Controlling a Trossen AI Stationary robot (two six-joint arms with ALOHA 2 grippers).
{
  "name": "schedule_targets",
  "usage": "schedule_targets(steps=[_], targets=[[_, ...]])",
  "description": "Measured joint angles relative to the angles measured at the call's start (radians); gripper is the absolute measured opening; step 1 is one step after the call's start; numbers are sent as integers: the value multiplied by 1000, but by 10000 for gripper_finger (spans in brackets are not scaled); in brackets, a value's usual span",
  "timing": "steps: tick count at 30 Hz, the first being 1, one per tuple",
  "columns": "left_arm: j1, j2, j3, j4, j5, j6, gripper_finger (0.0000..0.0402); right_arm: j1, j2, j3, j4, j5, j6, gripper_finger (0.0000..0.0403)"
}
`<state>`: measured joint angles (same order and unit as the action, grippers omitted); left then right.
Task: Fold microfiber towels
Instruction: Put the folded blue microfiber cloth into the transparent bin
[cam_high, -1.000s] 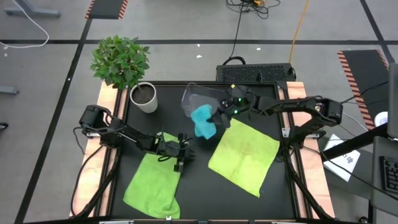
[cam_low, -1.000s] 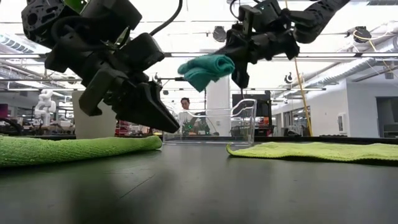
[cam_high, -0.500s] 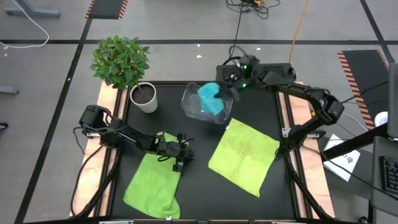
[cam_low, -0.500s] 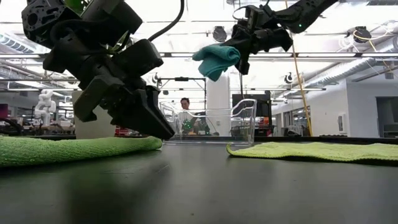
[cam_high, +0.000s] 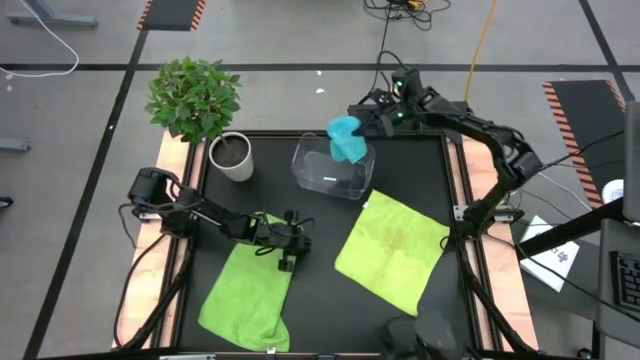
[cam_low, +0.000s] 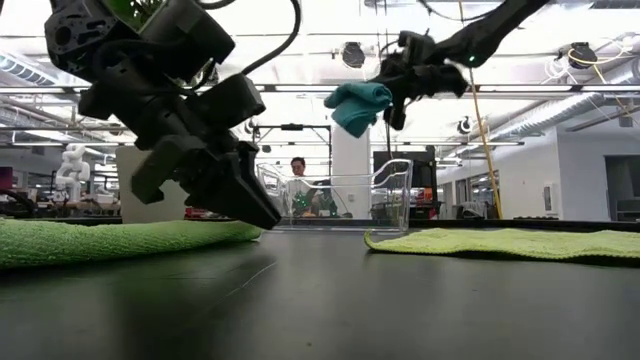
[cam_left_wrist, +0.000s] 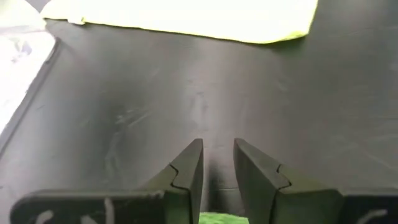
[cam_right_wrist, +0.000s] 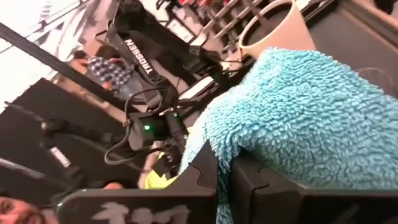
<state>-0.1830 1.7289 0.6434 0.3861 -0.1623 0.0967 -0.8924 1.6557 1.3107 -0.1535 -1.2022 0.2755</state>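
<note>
The right gripper (cam_high: 362, 128), clamped on the turquoise towel (cam_high: 346, 139), has carried it from above the table's middle to above the clear bin (cam_high: 331, 170) at the far edge. One lime-green towel (cam_high: 392, 249) lies flat right of centre; the other (cam_high: 245, 293) lies near the front-left corner. The left gripper (cam_high: 291, 262), fingers (cam_left_wrist: 186, 171) slightly parted and empty, stays at that towel's far edge.

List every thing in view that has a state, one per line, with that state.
turquoise towel: bunched, held above the bin
right gripper: shut on the turquoise towel
left gripper: slightly open, empty, at left green towel's edge
left green towel: flat
right green towel: spread flat
clear bin: upright
</note>
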Motion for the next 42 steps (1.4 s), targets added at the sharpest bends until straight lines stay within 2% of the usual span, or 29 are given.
schedule_targets(steps=[10,19,22,25,34,38,42], targets=[[68,0,0,-65,13,4,93,4,259,141,7,-104,90,0],[91,0,0,-76,15,14,93,66,338,153,5,-127,128,0],[96,0,0,-76,16,15,93,95,340,152,-17,-76,131,0],[100,0,0,-76,30,16,93,120,339,152,-45,23,129,0],[96,0,0,-69,34,16,93,120,337,153,-184,162,74,1],[95,-1,0,-67,34,19,93,121,339,152,-262,300,32,1],[88,-1,0,-56,34,25,93,119,340,151,-291,320,15,1]])
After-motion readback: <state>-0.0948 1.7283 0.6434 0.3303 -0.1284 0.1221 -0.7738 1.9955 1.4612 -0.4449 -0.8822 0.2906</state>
